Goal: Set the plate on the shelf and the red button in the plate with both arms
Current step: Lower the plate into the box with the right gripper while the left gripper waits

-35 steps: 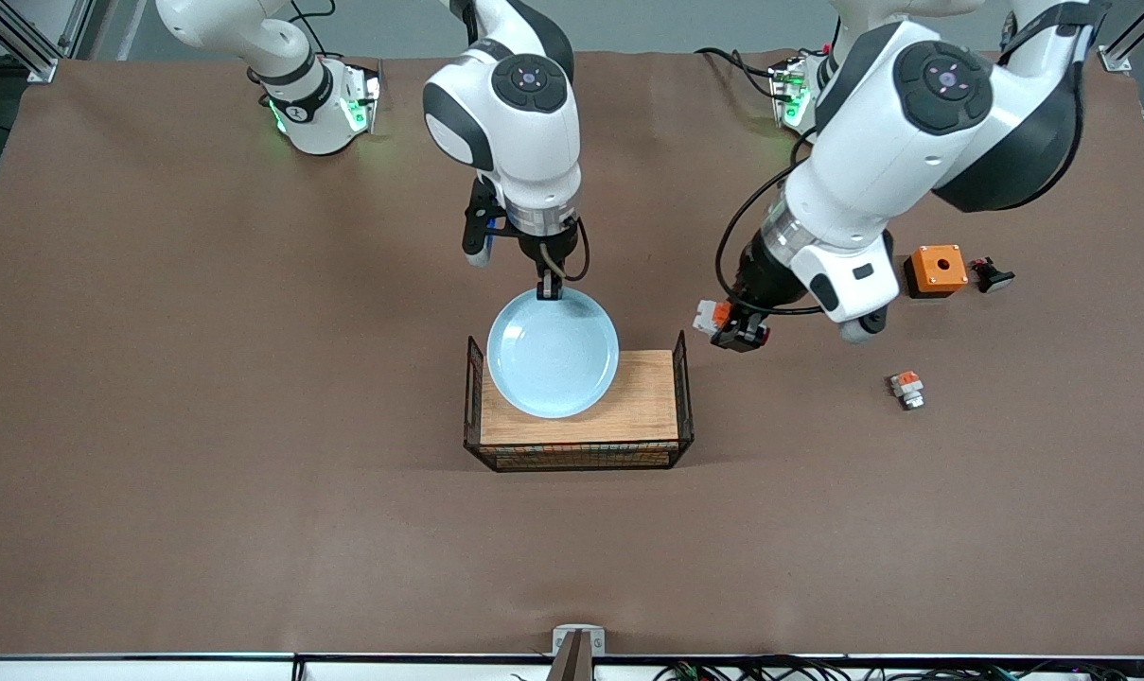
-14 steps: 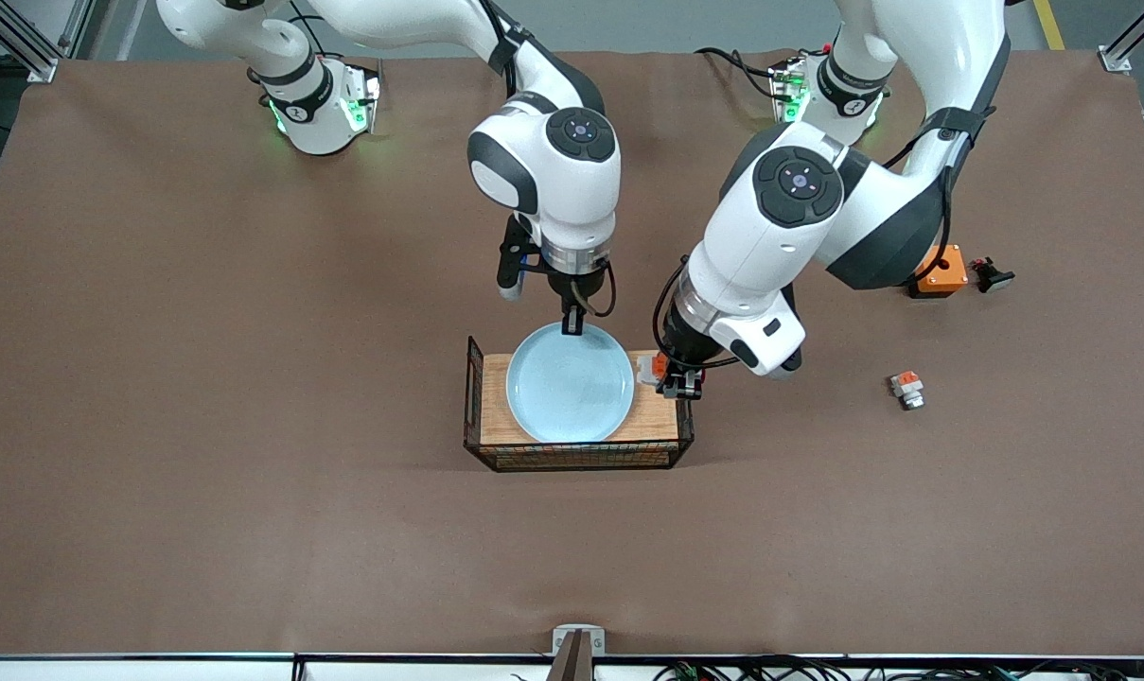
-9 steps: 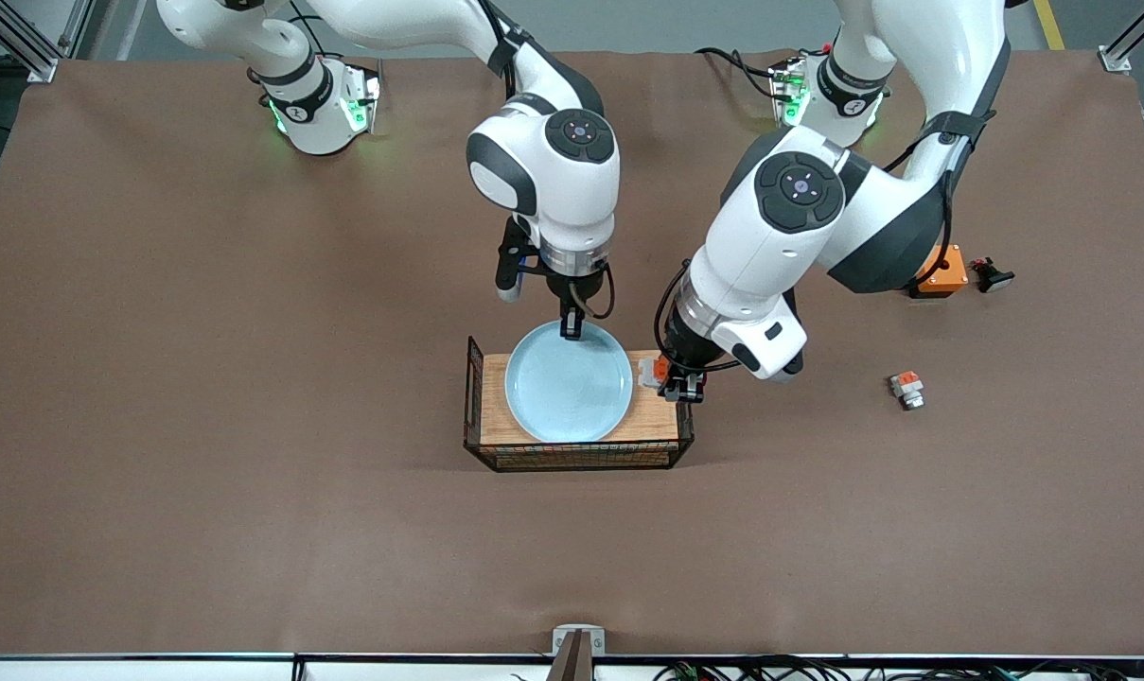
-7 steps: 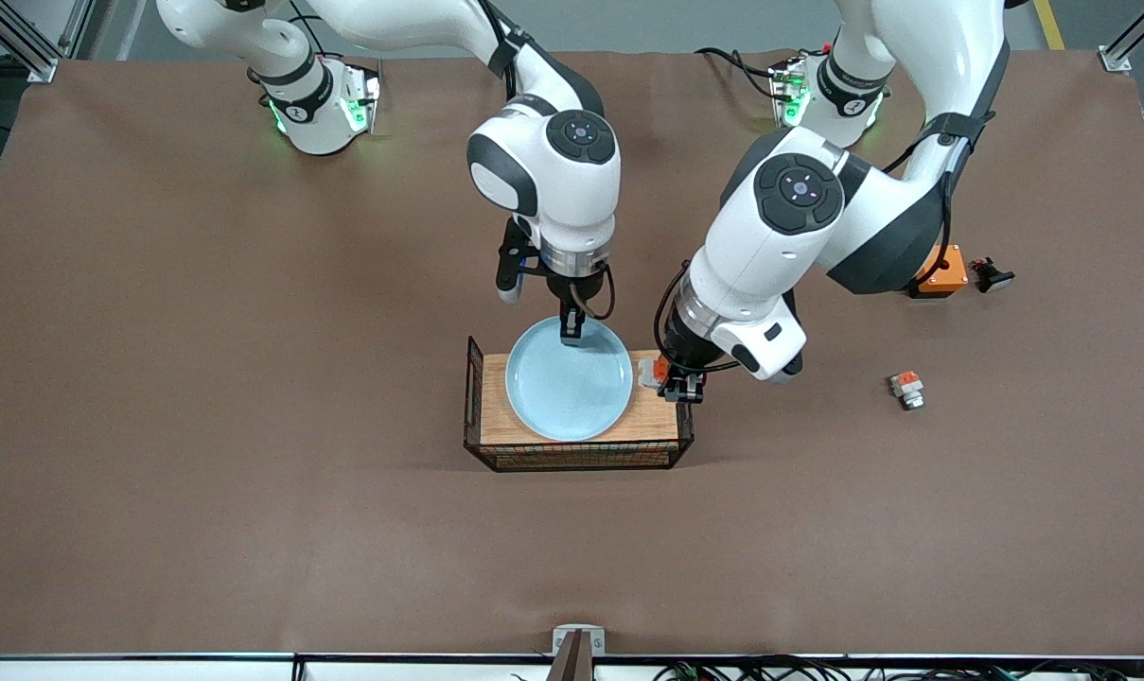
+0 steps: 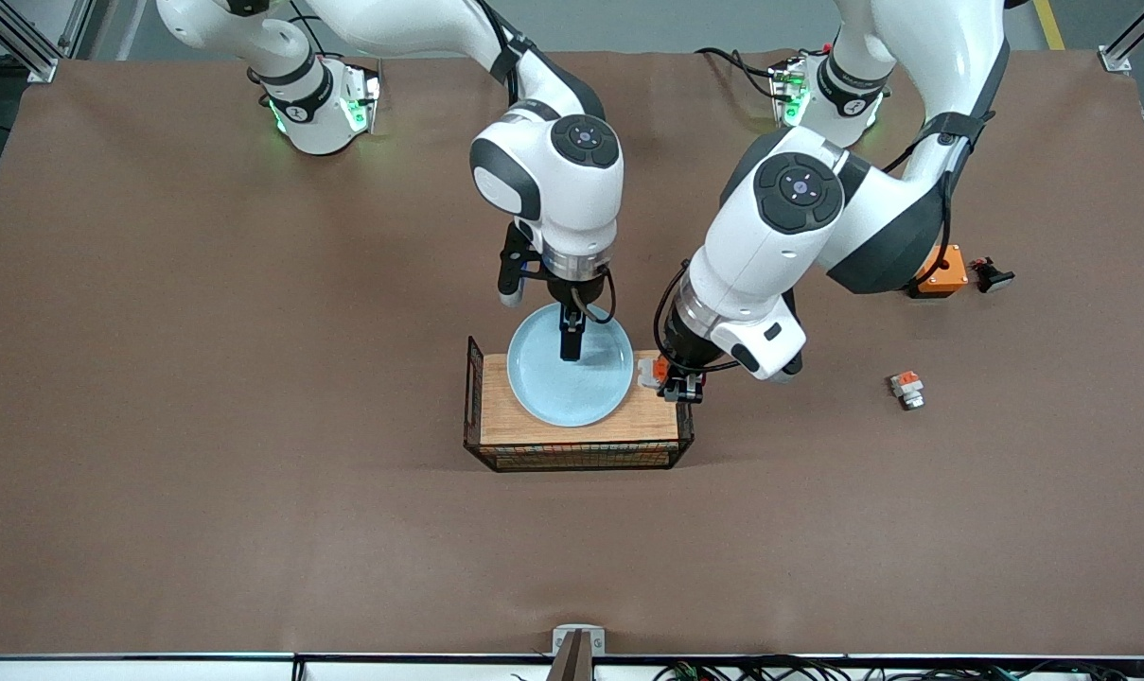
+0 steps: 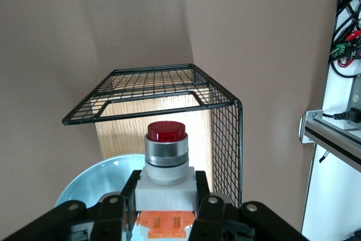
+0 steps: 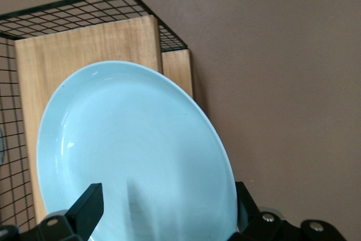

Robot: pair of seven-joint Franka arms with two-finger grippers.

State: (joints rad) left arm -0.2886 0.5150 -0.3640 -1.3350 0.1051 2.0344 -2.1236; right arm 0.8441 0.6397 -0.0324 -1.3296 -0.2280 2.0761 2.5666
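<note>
Middle of the bench: wire basket (image 5: 683, 421) with a wooden floor. Right gripper (image 5: 570, 342) over the basket, fingers open around the rim of the plate (image 5: 572, 383), one finger (image 7: 84, 207) in front of its face. Plate tilted over the wooden floor, its edge farthest from the front camera reaching past the basket toward the robots' edge of the bench. Left gripper (image 5: 677, 386) over the basket's end toward the left arm's end of the bench, fingers (image 6: 210, 207) closed on the white body of the red button (image 6: 166, 159), red cap pointing out past the fingertips toward the mesh wall. Toward the left arm's end of the bench, an orange box (image 5: 941, 270) partly hidden by the left arm, a small dark part (image 5: 990, 274) just beside it, and a white-and-orange part (image 5: 906, 389) nearer the front camera.
</note>
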